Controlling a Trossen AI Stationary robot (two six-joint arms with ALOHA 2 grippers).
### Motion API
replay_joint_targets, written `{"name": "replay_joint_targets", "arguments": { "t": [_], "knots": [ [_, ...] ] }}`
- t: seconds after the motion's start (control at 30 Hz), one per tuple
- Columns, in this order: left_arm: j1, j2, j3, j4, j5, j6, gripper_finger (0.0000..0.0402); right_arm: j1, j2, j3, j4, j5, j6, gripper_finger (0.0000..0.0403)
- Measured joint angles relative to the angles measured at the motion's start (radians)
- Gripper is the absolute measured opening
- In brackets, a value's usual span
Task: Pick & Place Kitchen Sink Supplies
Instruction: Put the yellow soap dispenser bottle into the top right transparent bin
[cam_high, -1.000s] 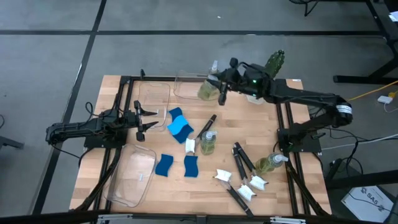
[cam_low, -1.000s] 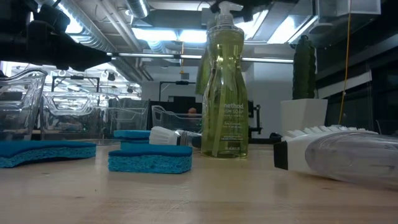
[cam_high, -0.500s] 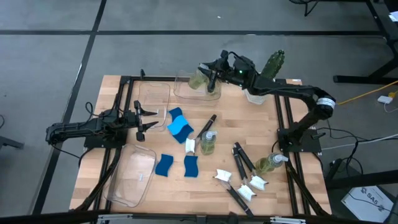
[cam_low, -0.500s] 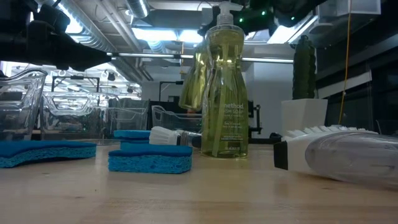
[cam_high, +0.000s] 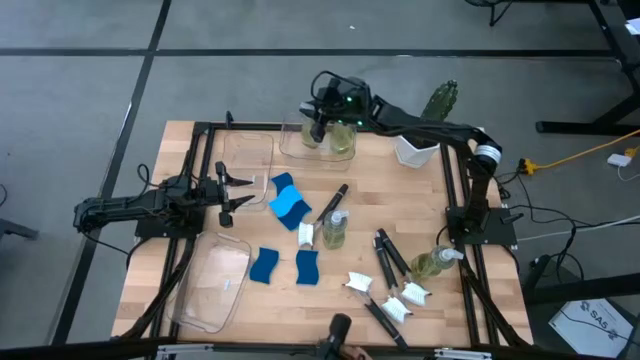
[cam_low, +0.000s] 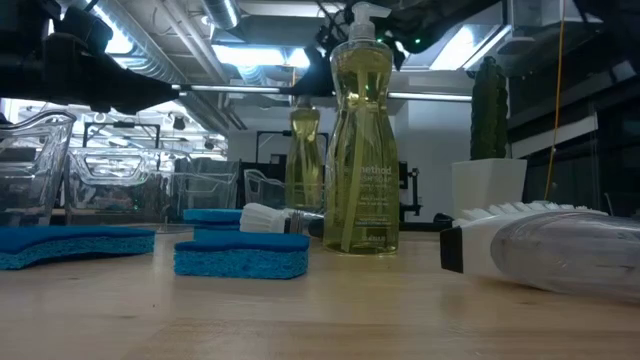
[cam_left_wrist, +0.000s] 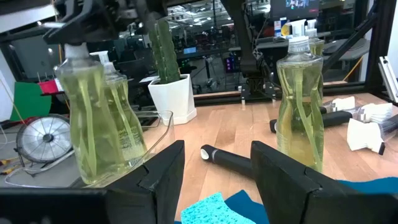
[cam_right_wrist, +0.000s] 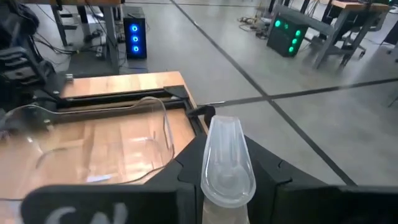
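My right gripper (cam_high: 320, 118) reaches over the far edge, shut on a clear pump bottle of yellow-green soap (cam_high: 310, 135), which hangs over the far clear bin (cam_high: 292, 150). A second bottle (cam_high: 342, 138) stands in that bin. In the left wrist view both show, the held bottle (cam_left_wrist: 84, 118) in front. On the table are two standing bottles, blue sponges (cam_high: 290, 205) and black-handled brushes (cam_high: 385, 255). My left gripper (cam_high: 228, 193) waits open at the table's left side. My right gripper pinches the bottle by its pump head (cam_right_wrist: 227, 165), between its two fingers. The fingers come nearly level from the table's right side. The bottle hangs upright below them, its lower part inside the bin's walls; whether its base touches the bin floor I cannot tell.
A green cactus (cam_high: 442, 102) in a white pot (cam_high: 415, 150) stands at the far right. Two more clear bins lie at the left, one far (cam_high: 245, 155) and one near (cam_high: 215, 280). Black frame rails run along both sides of the table.
My right gripper has carried the soap bottle toward the table's left along the far edge and a little down. The bottle, which hung tilted, now hangs upright over the far clear bin.
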Motion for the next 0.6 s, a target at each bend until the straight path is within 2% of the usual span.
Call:
{"name": "replay_joint_targets", "arguments": {
  "t": [0.27, 0.6],
  "knots": [
    [0.0, 0.0, 0.0, 0.0, 0.0, 0.0, 0.0179, -0.058, 0.021, -0.003, 0.059, -0.005, 0.117, 0.0075],
    [0.0, 0.0, 0.0, 0.0, 0.0, 0.0, 0.0178, -0.095, 0.035, -0.005, 0.039, -0.046, 0.155, 0.0077]
  ]
}}
